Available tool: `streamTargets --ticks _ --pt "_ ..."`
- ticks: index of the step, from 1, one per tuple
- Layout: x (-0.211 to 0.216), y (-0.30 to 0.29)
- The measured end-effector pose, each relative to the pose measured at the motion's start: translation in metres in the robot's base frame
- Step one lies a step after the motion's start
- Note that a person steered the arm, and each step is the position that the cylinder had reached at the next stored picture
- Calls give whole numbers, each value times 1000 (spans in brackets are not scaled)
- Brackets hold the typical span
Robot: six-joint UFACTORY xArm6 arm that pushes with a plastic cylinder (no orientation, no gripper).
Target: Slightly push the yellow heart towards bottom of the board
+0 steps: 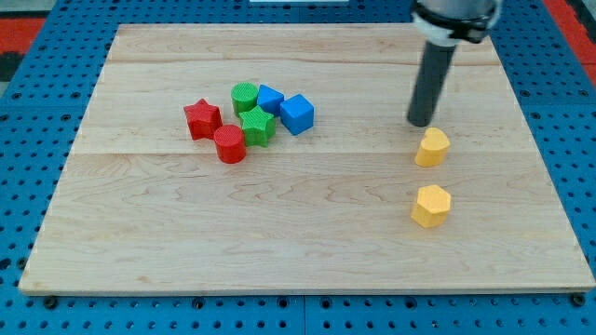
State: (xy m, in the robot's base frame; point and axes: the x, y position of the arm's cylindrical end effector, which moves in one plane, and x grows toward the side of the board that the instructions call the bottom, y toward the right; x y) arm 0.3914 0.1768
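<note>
Two yellow blocks lie at the view's right. The upper one looks like the yellow heart; the lower one looks like a hexagon. My rod comes down from the view's top right. My tip rests on the board just above the yellow heart, slightly to its left, very close to it or touching.
A cluster sits left of centre: a red star, a red cylinder, a green cylinder, a green star, a blue block and a blue cube. The wooden board lies on a blue pegboard.
</note>
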Motion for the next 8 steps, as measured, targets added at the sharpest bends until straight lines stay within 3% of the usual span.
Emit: streamTargets --ticks 1,4,5,6,8 --pt "0 33" --pt "40 13" --pt "40 -4" --pt "8 22" --pt "25 -36"
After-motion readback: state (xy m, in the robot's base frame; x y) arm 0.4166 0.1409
